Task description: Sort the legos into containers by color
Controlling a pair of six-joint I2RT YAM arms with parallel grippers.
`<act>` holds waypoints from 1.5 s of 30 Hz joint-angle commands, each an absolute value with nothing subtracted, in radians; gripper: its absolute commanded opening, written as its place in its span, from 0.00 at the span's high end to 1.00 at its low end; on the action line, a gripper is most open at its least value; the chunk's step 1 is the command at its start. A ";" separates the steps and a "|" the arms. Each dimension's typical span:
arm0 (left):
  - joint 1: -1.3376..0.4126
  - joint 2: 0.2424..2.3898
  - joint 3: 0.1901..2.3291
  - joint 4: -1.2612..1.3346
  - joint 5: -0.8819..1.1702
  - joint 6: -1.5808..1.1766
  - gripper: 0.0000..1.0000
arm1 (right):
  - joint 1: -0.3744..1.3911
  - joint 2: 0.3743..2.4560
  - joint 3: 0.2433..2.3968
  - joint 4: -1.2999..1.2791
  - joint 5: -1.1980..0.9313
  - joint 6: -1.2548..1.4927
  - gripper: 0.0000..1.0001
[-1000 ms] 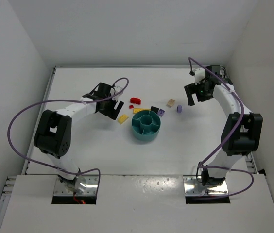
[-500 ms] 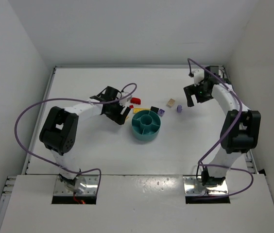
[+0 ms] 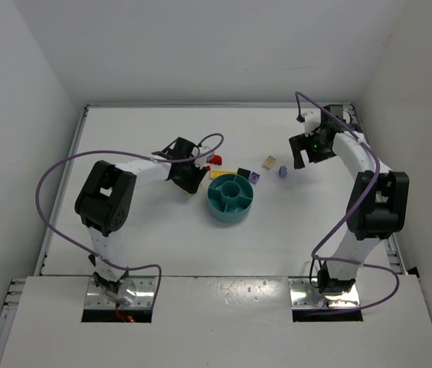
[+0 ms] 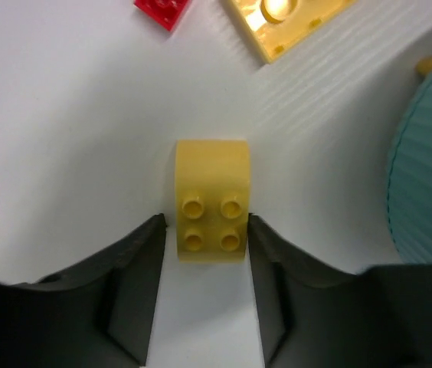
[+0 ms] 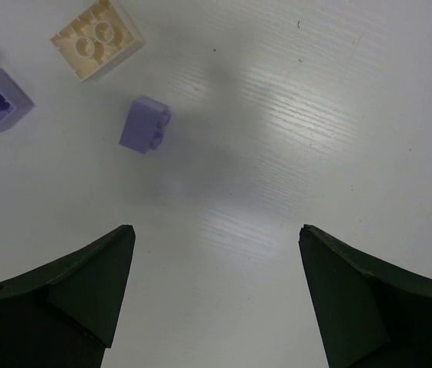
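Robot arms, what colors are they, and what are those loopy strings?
The left arm and right arm are white tubes with chunky black joints. The loopy strings are purple cables. The left gripper and right gripper have dark wedge-shaped fingers.

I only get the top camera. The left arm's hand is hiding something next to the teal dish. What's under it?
Observer: A yellow brick, studs up, lying on the table between the left gripper's fingers.
Operator: Is it squeezed yet?
Observer: Doesn't look so; a sliver of table shows beside one finger.
Operator: And that purple one by the right arm?
Observer: The lavender brick looks tipped on its side, ahead of the right gripper's open fingers.
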State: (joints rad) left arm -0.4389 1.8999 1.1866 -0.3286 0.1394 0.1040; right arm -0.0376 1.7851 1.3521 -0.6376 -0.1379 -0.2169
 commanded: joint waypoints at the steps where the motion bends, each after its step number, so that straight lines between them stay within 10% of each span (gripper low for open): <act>1: -0.443 1.936 1.201 -0.333 0.134 0.104 0.56 | -0.040 1.776 1.414 -0.630 -0.201 -0.187 0.12; 8: -0.394 1.819 1.132 -0.287 0.202 0.126 0.96 | -0.020 1.767 1.546 -0.641 -0.463 -0.033 0.34; 23: -0.417 1.523 1.186 -0.259 0.509 0.201 0.96 | 0.107 1.888 1.597 -0.341 -0.971 0.471 0.32; 45: -0.468 1.571 1.247 -0.049 0.525 0.150 0.95 | 0.296 2.036 1.698 -0.258 -1.118 0.549 0.33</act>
